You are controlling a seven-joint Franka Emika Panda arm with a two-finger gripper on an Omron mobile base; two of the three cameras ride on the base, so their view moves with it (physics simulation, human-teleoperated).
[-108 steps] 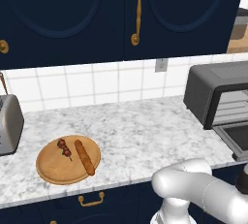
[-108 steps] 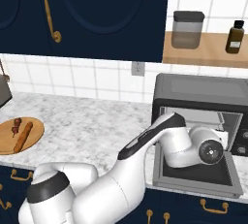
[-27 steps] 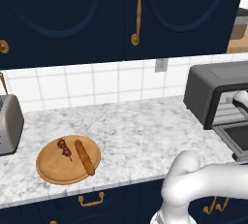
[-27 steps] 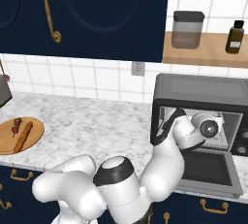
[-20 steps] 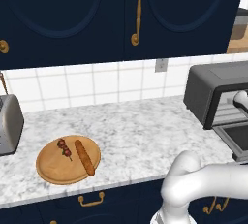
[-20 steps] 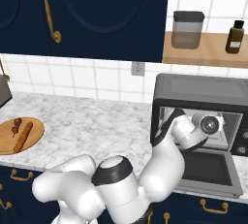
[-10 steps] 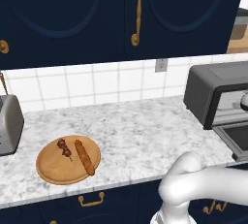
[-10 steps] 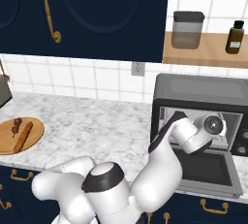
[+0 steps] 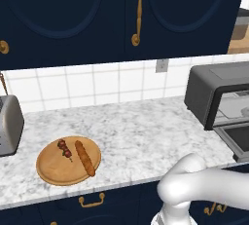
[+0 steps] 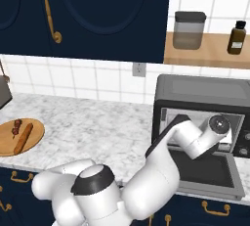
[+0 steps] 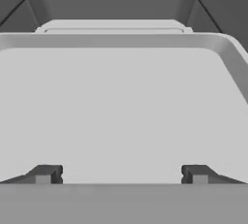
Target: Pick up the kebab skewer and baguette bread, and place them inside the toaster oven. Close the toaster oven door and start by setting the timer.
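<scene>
So the gripper (image 11: 118,174) is sitting with its jaws spread wide, holding nothing, poking over the pale tray (image 11: 121,106) inside the toaster oven (image 10: 205,107). The kebab skewer (image 9: 63,148) and baguette bread (image 9: 84,158) are lying on the round board (image 9: 51,170), way off toward 9 o'clock, long axes running roughly 11 to 5. No readable writing anywhere.

Navy cabinets (image 9: 73,19) with brass handles (image 9: 137,12) hang over white tiled wall (image 9: 97,85) and marble counter (image 9: 136,131).
</scene>
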